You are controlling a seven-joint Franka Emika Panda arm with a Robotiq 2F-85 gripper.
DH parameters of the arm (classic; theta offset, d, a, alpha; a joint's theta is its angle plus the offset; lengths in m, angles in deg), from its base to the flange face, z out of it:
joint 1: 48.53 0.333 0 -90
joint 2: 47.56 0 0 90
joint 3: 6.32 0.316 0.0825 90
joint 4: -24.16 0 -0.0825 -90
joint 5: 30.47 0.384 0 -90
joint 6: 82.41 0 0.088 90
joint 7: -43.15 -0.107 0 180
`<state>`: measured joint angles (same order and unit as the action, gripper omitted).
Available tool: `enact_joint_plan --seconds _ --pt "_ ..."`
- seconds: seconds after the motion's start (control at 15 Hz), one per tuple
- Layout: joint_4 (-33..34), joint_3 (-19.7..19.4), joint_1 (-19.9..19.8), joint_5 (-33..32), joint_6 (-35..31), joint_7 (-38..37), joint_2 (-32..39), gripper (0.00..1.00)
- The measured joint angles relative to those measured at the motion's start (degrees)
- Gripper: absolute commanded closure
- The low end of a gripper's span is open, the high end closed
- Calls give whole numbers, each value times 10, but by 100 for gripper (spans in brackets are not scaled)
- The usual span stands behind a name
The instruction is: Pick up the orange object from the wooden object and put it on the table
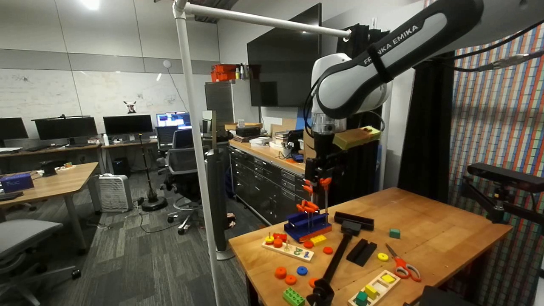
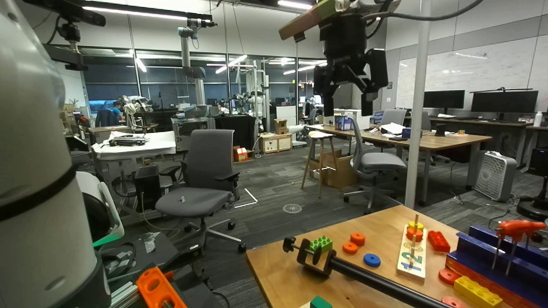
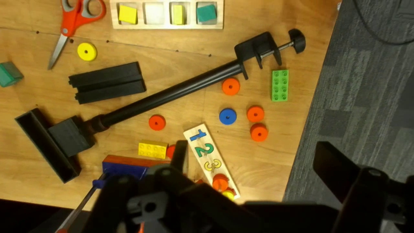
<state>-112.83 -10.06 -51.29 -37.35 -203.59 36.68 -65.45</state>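
Note:
The wooden board (image 3: 208,158) with painted numbers and pegs lies on the light-brown table (image 3: 258,174). An orange ring (image 3: 220,182) sits on it towards one end, beside a yellow ring (image 3: 228,194). The board (image 1: 293,251) and orange ring (image 1: 277,242) show in both exterior views, here too the board (image 2: 412,259) and ring (image 2: 414,234). My gripper (image 2: 347,107) is open and empty, high above the table. In the wrist view its fingers (image 3: 254,155) stand wide apart, with the board seen below near the left finger.
A blue holder (image 1: 304,227) with upright orange-handled tools stands beside the board. A black clamp pole (image 3: 174,92) lies across the table. Loose orange rings (image 3: 255,114), a blue ring (image 3: 227,116), a green brick (image 3: 279,85) and scissors (image 1: 403,265) lie around.

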Motion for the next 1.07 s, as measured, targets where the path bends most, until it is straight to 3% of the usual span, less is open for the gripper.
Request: enact_joint_plan --seconds 0.53,1.07 --pt "-54 1 20 55 36 116 -69 0" --pt "-78 1 22 62 38 129 -107 0"
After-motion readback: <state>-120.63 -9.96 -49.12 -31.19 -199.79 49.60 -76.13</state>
